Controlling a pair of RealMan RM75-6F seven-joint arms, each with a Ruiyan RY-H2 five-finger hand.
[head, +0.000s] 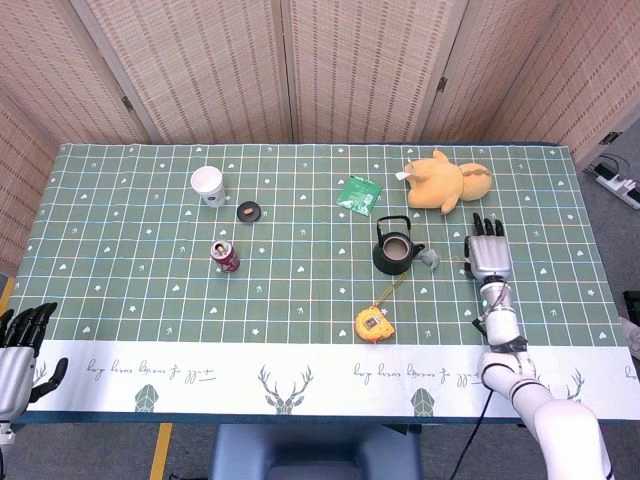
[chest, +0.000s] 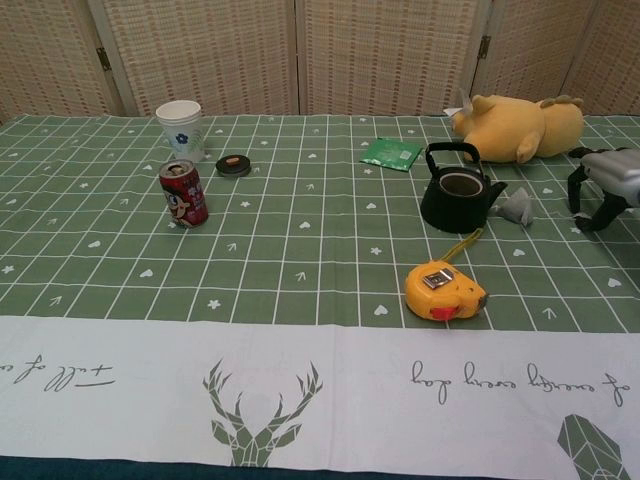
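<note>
Tea bag (head: 431, 258) on table (head: 300, 300), between kettle (head: 394, 246) and right robot hand (head: 487, 256); robot hand empty, fingers spread, resting on table near it. Approach step. Next: pinch tea bag's tag.

Right robot hand (head: 487, 255) empty, fingers spread, beside small grey piece (head: 432, 259), near black kettle (head: 394, 246), yellow plush (head: 446, 181)

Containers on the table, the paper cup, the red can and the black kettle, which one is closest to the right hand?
The black kettle, just left of the right hand; the red can and paper cup stand far off toward the left.
</note>
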